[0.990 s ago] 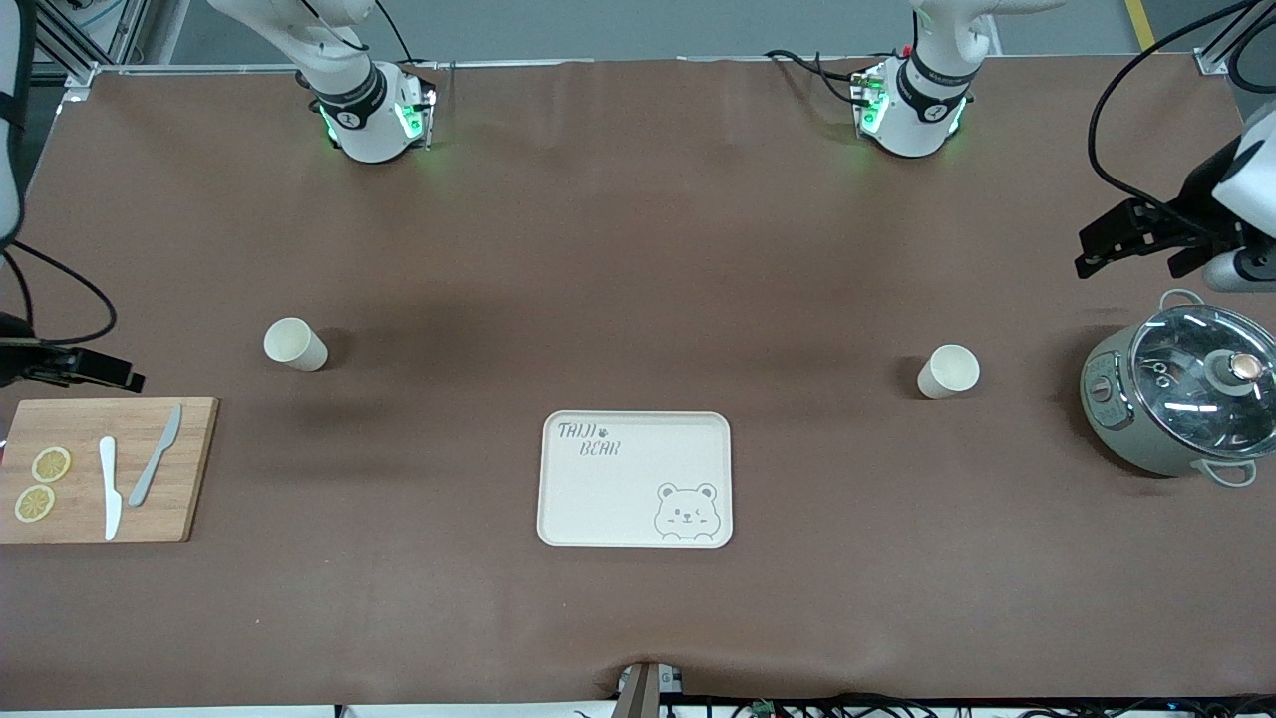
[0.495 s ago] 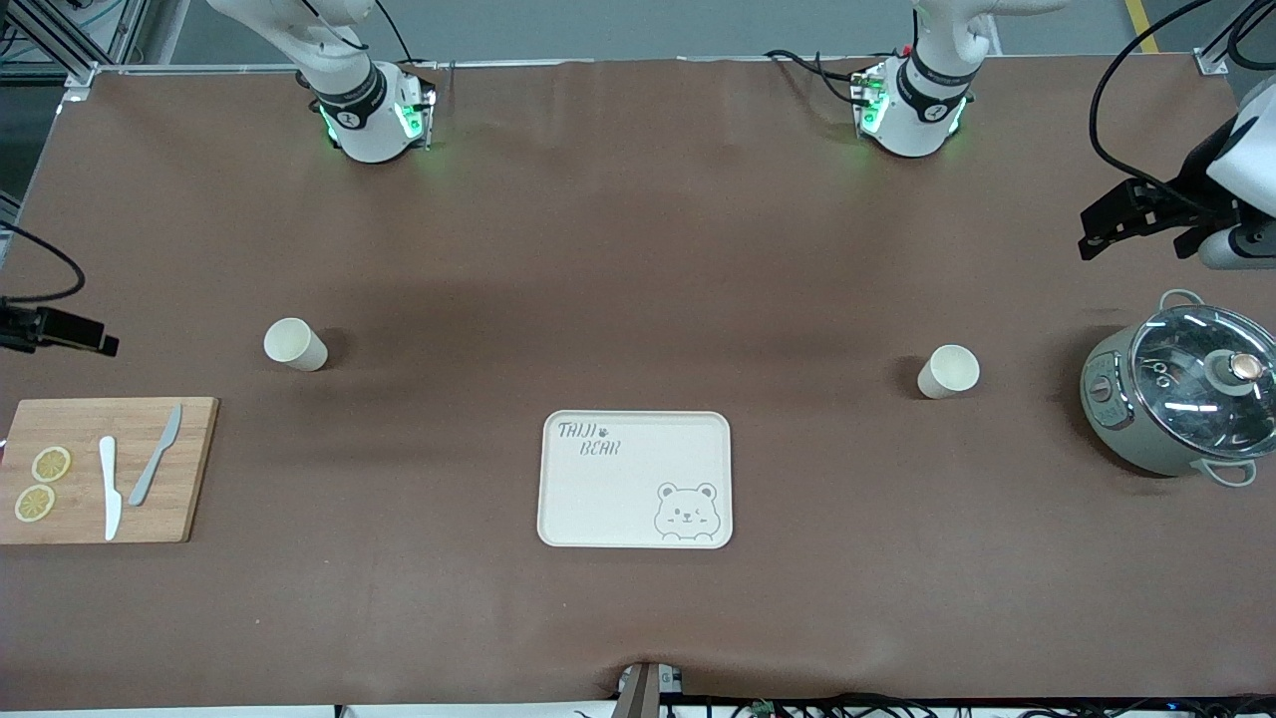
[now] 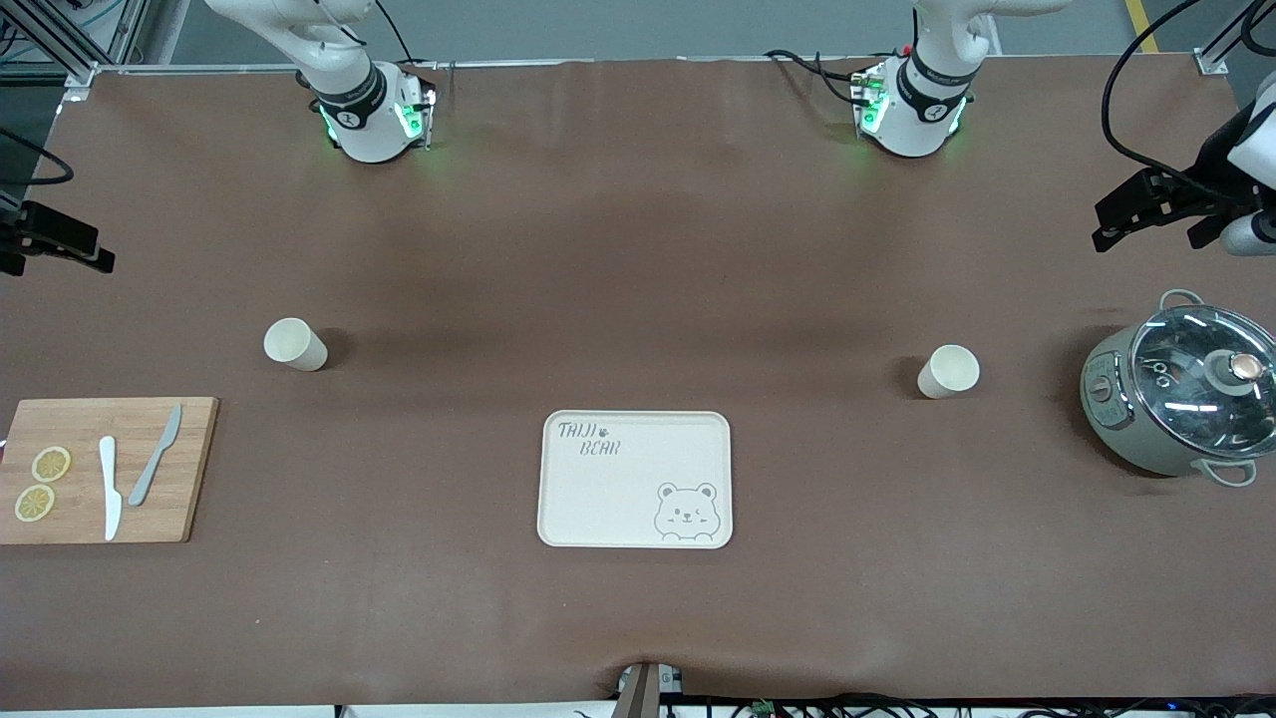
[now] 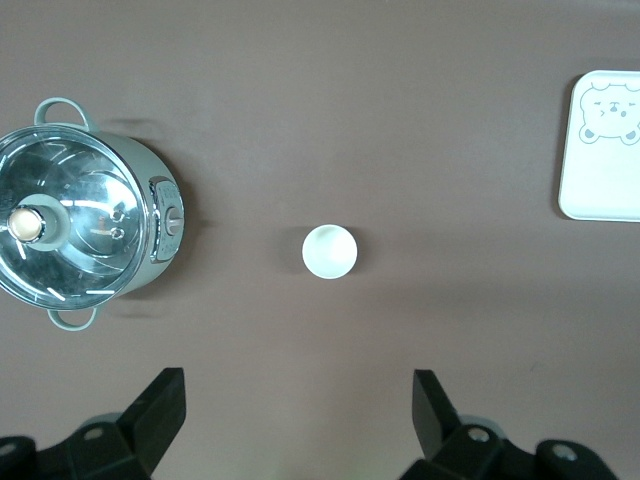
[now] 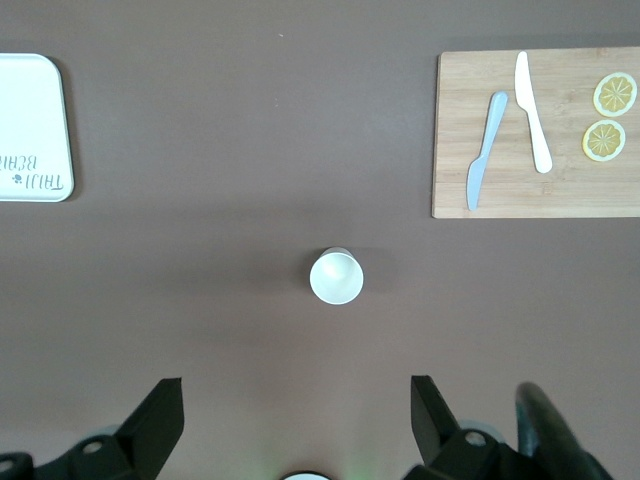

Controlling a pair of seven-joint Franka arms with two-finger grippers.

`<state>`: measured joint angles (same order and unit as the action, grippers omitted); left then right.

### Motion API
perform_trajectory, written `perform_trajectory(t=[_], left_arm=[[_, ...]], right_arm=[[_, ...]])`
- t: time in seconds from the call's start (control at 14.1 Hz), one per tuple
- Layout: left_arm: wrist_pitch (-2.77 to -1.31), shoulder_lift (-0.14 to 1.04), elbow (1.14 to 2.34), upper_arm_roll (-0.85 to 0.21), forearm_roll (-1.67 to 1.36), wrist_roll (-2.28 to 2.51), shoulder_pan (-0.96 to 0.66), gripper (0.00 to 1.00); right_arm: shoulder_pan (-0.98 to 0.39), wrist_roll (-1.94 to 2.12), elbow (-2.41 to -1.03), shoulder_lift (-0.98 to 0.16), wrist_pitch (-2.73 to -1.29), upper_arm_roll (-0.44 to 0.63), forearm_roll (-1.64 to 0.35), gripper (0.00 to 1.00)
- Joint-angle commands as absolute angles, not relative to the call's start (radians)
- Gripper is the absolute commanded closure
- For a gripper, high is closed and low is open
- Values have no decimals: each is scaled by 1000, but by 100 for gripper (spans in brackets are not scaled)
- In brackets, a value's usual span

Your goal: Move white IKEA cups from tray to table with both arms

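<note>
Two white IKEA cups stand upright on the brown table. One cup [image 3: 295, 344] [image 5: 336, 276] is toward the right arm's end, the other cup [image 3: 948, 371] [image 4: 330, 251] toward the left arm's end. My right gripper [image 3: 60, 242] [image 5: 297, 410] hangs high at its end of the table, open and holding nothing, with its cup in view below it. My left gripper [image 3: 1136, 209] [image 4: 298, 410] hangs high at its own end, open and holding nothing, looking down on its cup. The bear tray [image 3: 635, 479] lies between the cups, nearer the front camera.
A grey-green pot with a glass lid [image 3: 1181, 389] [image 4: 85, 232] stands beside the left arm's cup, at the table's end. A wooden board [image 3: 100, 469] [image 5: 535, 135] with two knives and two lemon slices lies at the right arm's end.
Both grippers have shifted toward the base side of the table in the front view, the right one by much more. Cups, tray, pot and board have not moved.
</note>
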<state>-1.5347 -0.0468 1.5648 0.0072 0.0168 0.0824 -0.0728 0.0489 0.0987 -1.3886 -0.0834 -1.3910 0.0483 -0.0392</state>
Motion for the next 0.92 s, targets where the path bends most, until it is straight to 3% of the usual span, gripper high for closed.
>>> perform_trajectory(t=[0.0,0.49,0.85], left_arm=[[-1560,-69,1597,9,26,81,-78,0],[-1578,-69,1615,3,26,98,-78,0],[-1569,-32,1557,12,40,86,-78,0]], right_arm=[[38,95,-1536,28,-1451,46,-44,0],[12,95,-1526,25,-1457,51,43,0],[15,94,-1531,25,-1442,54,77,0]])
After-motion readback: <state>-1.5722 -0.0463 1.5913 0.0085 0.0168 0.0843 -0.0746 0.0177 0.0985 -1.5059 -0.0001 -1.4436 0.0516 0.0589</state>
